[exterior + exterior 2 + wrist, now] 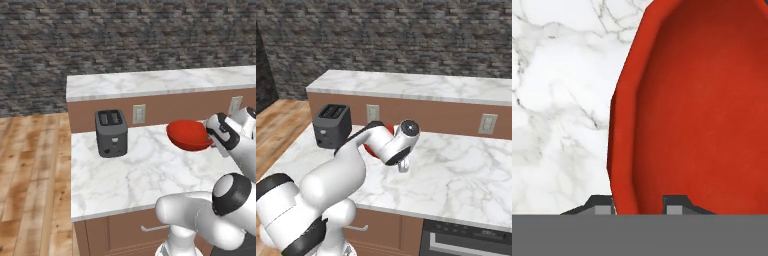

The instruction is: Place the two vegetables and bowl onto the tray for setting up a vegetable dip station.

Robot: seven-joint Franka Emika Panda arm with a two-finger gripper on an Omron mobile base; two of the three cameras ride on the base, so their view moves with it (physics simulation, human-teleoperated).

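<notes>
My gripper (pixel 212 138) is shut on the rim of the red bowl (pixel 189 134) and holds it tilted, a little above the marble counter (pixel 130 175). In the hand view the bowl's open inside faces the camera, its rim pinched between the two fingertips of the gripper (pixel 637 204). In the right base view the arm covers most of the bowl (pixel 369 149), leaving thin red slivers. The two vegetables and the tray are out of view.
A dark toaster (pixel 111 132) stands at the counter's back left, also seen in the right base view as the toaster (pixel 332 125). A raised back counter (pixel 160 82) with wall outlets (pixel 139 113) runs behind. An oven front (pixel 466 240) sits below the counter's right.
</notes>
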